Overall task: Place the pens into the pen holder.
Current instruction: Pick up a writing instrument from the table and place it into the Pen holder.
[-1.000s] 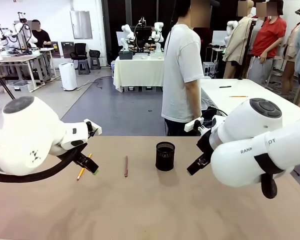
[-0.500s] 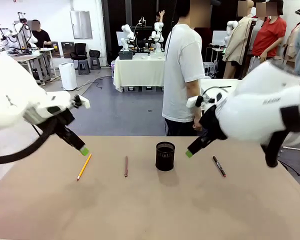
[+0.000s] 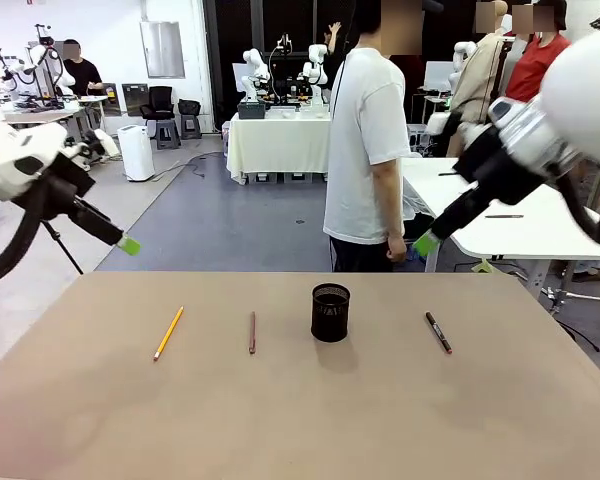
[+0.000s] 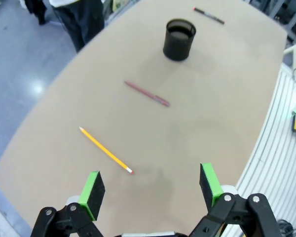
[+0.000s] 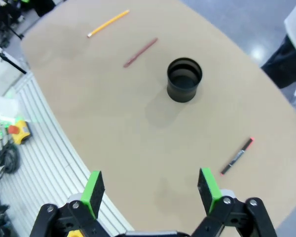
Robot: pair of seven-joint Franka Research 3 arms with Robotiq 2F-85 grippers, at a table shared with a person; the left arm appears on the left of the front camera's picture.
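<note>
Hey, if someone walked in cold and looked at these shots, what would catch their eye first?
Probably the black mesh pen holder standing in the middle of the table, with a yellow pen and a red-brown pen lying to its left and a dark pen to its right. The left hand and the right hand hover open, high at either side, holding nothing.

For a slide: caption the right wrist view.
Open right gripper above three loose pens and the pen holder.
</note>
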